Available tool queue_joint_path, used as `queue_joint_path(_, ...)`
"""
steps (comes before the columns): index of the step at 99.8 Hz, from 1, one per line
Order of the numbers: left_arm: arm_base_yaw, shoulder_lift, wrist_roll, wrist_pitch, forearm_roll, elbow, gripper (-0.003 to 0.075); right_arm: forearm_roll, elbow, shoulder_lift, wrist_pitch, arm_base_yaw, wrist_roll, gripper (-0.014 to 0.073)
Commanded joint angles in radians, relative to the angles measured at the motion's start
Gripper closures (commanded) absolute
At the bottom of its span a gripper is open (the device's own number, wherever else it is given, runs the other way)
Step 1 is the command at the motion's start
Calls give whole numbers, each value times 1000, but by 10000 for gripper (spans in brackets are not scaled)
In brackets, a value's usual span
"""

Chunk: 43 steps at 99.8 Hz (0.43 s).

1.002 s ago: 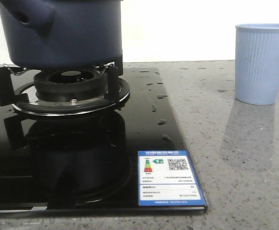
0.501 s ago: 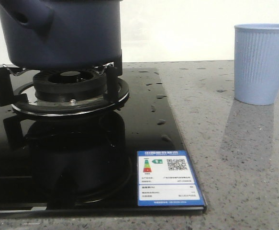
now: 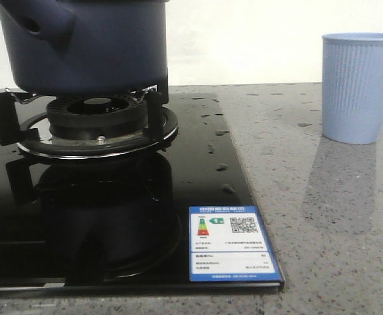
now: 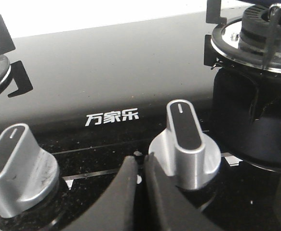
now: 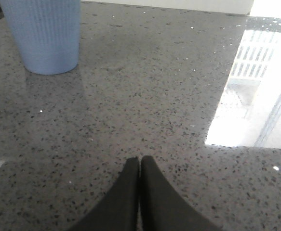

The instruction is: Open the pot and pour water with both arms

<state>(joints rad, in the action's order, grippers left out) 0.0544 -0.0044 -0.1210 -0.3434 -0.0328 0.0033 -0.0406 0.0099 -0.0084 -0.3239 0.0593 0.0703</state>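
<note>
We see the pot (image 3: pixel 86 46) sitting on the burner grate (image 3: pixel 96 121) at the right of the black hob (image 3: pixel 198 177). The pale blue cup (image 3: pixel 360 86) stands well apart on the grey tabletop (image 3: pixel 329 216), far right. Both tools have their fingers pressed together, holding nothing — the left tool (image 4: pixel 141 166) above the knobs (image 4: pixel 186 144), the right tool (image 5: pixel 140 168) over bare stone.

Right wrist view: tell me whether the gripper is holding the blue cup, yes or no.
No. The right gripper is shut on nothing above the bare countertop, and the cup stands apart from it.

Bright backlight, glare on countertop (image 5: pixel 256 96), sharp focus.
</note>
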Motion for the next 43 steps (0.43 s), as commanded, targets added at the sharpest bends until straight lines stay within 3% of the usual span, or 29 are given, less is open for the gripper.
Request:
queue_joint_path(1, -2, -23, 1, 33, 6, 28, 740, 0, 14, -18, 17, 10, 10, 640)
queue_joint_path(43, -2, -23, 1, 33, 6, 28, 740, 0, 14, -18, 17, 15, 10, 640)
